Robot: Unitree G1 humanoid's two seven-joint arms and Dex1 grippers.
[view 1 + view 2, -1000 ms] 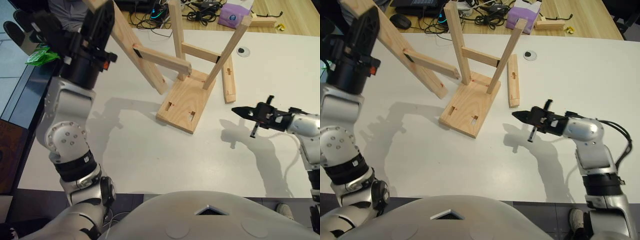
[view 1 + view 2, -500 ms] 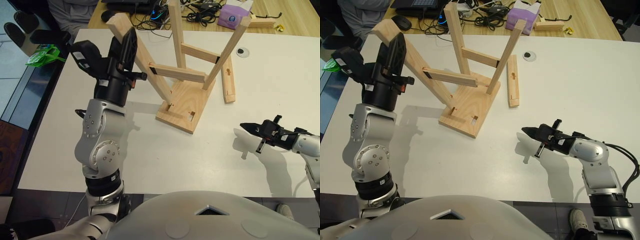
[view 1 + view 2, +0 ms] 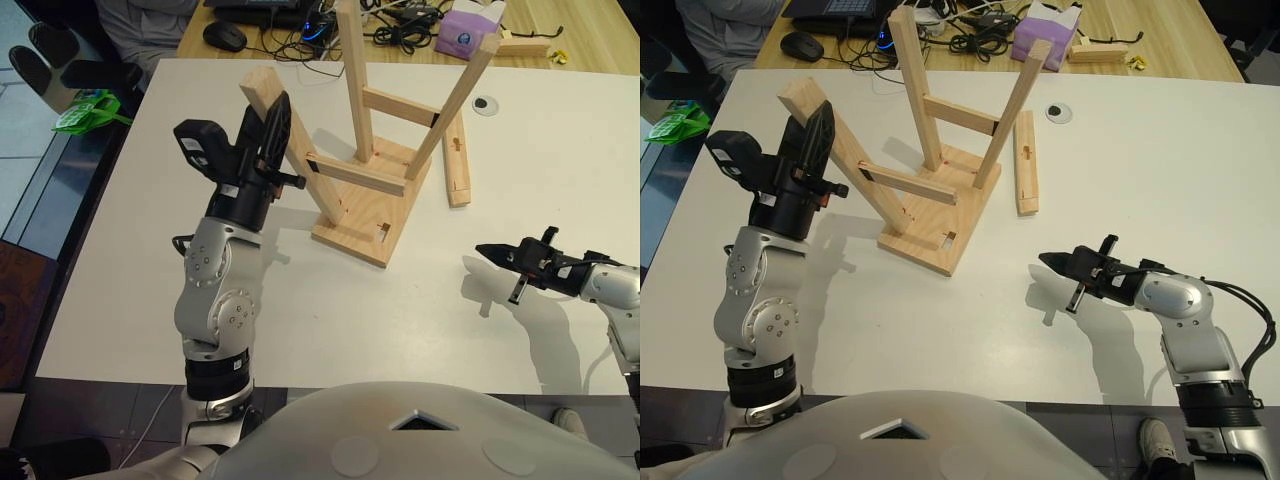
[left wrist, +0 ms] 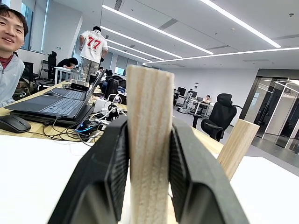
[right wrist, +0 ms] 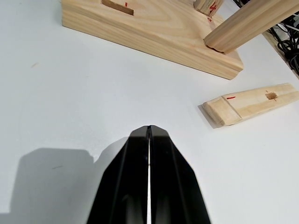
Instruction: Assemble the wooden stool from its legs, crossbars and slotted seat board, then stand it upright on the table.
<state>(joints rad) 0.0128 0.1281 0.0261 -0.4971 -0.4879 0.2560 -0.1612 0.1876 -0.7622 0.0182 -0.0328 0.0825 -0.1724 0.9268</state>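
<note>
Two grippers noted. Left gripper [image 3: 268, 128] is raised above the table [image 3: 300, 300], its two black fingers [image 4: 112, 163] clamped on opposite faces of a wooden leg [image 4: 150, 107], gripping it near its upper end. Leg is tilted, running down and away from that gripper. A crossbar [image 3: 360, 176] is fixed into the leg just below the grip and points away from the gripper. The leg's lower end meets the slotted seat board [image 3: 360, 237] at its near slot; whether it is seated cannot be told.

Right gripper [image 3: 485, 251] hovers low over bare table, fingers pressed together with nothing between them, tips pointing at the seat board. Seat board lies flat, ahead of those tips and apart from them, with one open slot visible on its upper face.

Beyond the held leg, two more legs stand in the board's far end: one nearly upright [image 3: 353, 70], one leaning outward [image 3: 455, 105], joined by a second crossbar [image 3: 400, 105]. One loose leg [image 5: 252, 105] lies flat on the table just beside the board, off to the side of the right gripper's line of pointing.

Farther still, past the table edge, a wooden desk carries a mouse [image 3: 223, 36], cables and a purple box [image 3: 468, 28].
</note>
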